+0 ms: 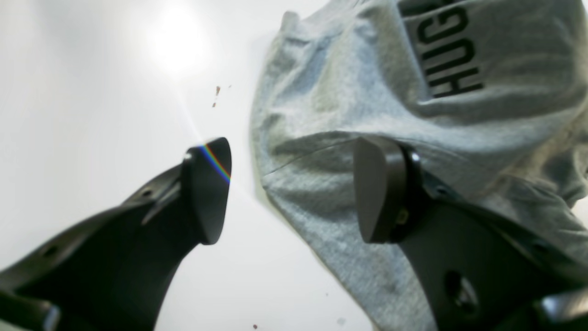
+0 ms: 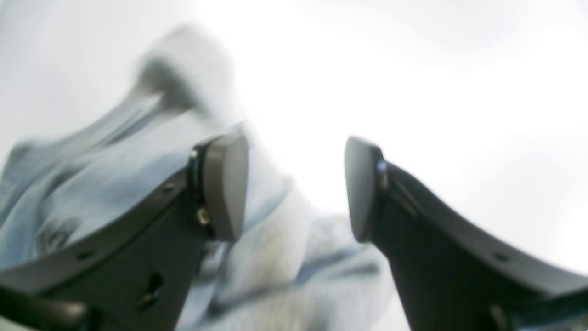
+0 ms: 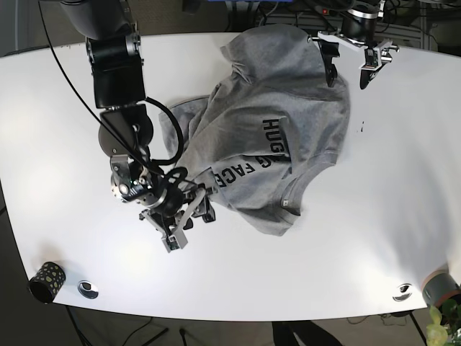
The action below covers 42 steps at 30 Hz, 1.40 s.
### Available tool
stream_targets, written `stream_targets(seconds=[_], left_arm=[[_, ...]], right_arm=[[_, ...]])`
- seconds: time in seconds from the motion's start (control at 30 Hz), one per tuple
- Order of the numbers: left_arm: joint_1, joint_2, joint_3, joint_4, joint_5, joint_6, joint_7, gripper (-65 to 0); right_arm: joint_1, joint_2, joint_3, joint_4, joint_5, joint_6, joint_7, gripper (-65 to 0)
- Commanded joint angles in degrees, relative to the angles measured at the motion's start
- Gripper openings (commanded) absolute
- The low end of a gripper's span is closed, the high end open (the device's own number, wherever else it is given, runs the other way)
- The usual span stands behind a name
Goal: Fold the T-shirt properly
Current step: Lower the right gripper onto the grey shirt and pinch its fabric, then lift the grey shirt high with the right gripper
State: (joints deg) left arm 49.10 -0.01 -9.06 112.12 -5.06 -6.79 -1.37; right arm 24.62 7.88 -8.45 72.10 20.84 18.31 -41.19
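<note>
- I count one grey shirt (image 3: pixel 274 122), rumpled mid-surface (image 3: pixel 57 108), printed "HUGGING FACE".
- Two pincers: left (image 3: pixel 349 66) gapes at its far edge; right (image 3: pixel 189 216) gapes at its near edge.

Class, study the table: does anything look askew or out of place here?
Yes. The grey T-shirt lies crumpled and skewed on the white table, its printed lettering bent over folds. Both pincers, left and right, are open at its edges.

heathered grey knit cloth t-shirt (image 3: pixel 288 108); glossy smooth white table (image 3: pixel 403 187).
</note>
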Motion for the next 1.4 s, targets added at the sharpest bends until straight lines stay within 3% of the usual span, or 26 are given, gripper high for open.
stream_targets(seconds=[0.0,0.07,0.17,0.27,0.57,0.77,0.97,1.07,1.17,1.37], left_arm=[[0.6,0.0,0.0,0.5,-0.3,-0.1,-1.8,-25.8],[0.6,0.0,0.0,-0.1,-0.3,-0.1,-1.8,-25.8],[0.4,0.0,0.0,-0.6,-0.3,-0.1,-1.8,-25.8],[-0.3,0.0,0.4,-1.3,-0.3,-0.1,-1.8,-25.8],[-0.5,-0.3,2.2,-3.0,-0.3,-0.1,-1.8,-25.8],[-0.5,-0.3,2.5,-3.1,-0.3,-0.1,-1.8,-25.8],[-0.5,-0.5,2.5,-3.2,-0.3,-0.1,-1.8,-25.8],[-1.3,-0.6,2.5,-3.2,-0.3,-0.1,-1.7,-25.8],[-3.1,-0.6,2.2,-3.2,-0.2,-0.1,0.9,-25.8],[-7.0,-0.6,2.2,-2.9,-0.3,-0.2,8.4,-25.8]], right_arm=[[3.7,-1.0,-0.2,-5.8,1.2,3.54,2.9,-32.3],[6.5,-2.3,-0.3,-12.1,1.4,6.97,4.0,-32.3],[8.9,-4.7,-0.2,-19.5,0.9,10.31,5.7,-32.3],[9.6,-5.4,-0.2,-22.2,0.9,11.54,7.2,-32.3],[9.9,-8.5,-2.2,-24.8,0.7,11.28,8.2,-32.3],[9.9,-8.9,-6.2,-32.1,-2.2,11.01,19.4,-32.8],[9.5,-9.5,-6.2,-33.1,-4.1,11.01,22.8,-34.1],[9.4,-9.5,-6.3,-32.9,-4.8,11.01,23.7,-45.0],[9.5,-9.5,-6.3,-30.6,-4.7,11.01,23.7,-64.4],[8.1,-9.1,-6.4,-20.5,-5.4,10.75,22.2,-65.0]])
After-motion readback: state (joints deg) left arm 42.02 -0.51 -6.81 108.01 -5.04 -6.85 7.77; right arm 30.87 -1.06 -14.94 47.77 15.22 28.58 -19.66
